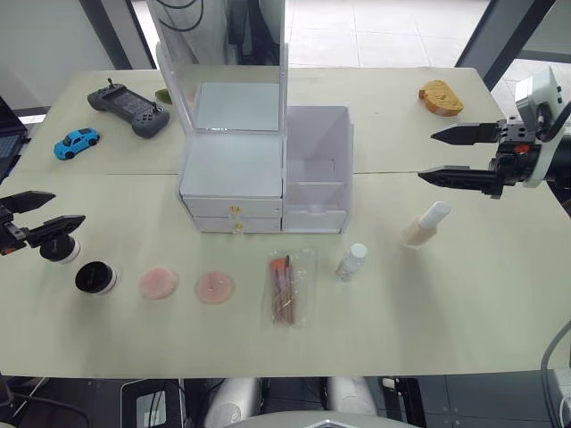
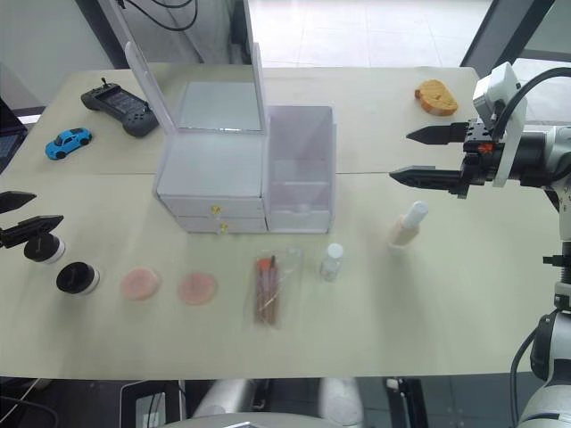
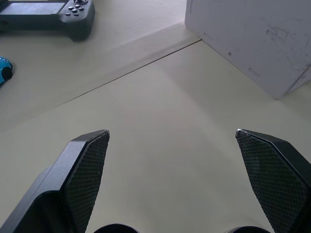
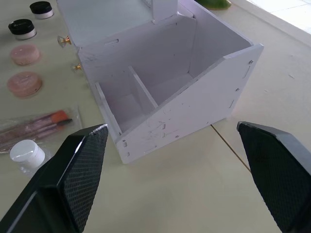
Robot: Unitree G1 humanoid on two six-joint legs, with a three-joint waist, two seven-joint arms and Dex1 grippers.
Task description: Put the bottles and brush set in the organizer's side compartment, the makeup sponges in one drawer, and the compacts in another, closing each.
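The white organizer (image 1: 232, 169) stands mid-table with its mirror lid (image 1: 219, 53) upright and both gold-knobbed drawers (image 1: 236, 218) shut. Its side compartment (image 1: 317, 174) is open-topped and holds nothing. In front lie the brush set (image 1: 290, 285), the short clear bottle (image 1: 351, 261) upright and the peach bottle (image 1: 425, 225) also upright. Two pink makeup sponges (image 1: 158, 282) (image 1: 214, 287) and two compacts (image 1: 95, 277) (image 1: 61, 248) lie to the left. My left gripper (image 1: 69, 208) hovers open just over the far-left compact. My right gripper (image 1: 426, 156) is open in the air, right of the compartment (image 4: 160, 92).
A black game controller (image 1: 129, 109) and a blue toy car (image 1: 76, 142) sit at the back left. An orange-brown bread-like item (image 1: 441, 97) lies at the back right. A green item (image 1: 163, 94) peeks out behind the mirror. The table's front edge runs just below the brush set.
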